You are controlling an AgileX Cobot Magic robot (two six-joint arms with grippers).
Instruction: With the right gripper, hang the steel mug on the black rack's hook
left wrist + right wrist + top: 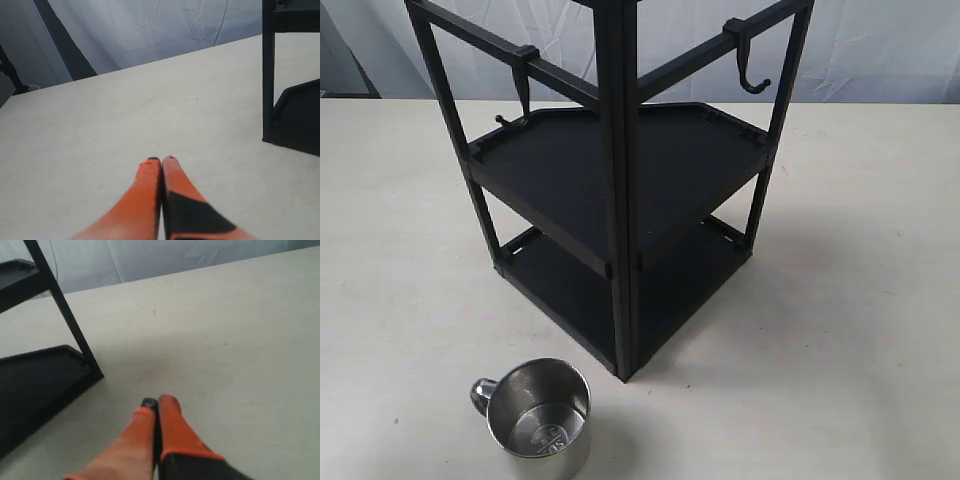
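The exterior view shows the steel mug (538, 408) standing upright on the tabletop (860, 300), just in front of the black rack (620, 190), handle to the left. The hook (750, 62) on the rack's right top bar hangs bare, and neither arm appears. In the left wrist view, the left gripper (161, 161) is closed and empty above the tabletop. In the right wrist view, the right gripper (156, 402) is likewise closed, holding nothing, near the rack's base. Grasping, lifting and hanging all remain.

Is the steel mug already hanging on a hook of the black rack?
No, the steel mug stands upright on the table before the black rack.
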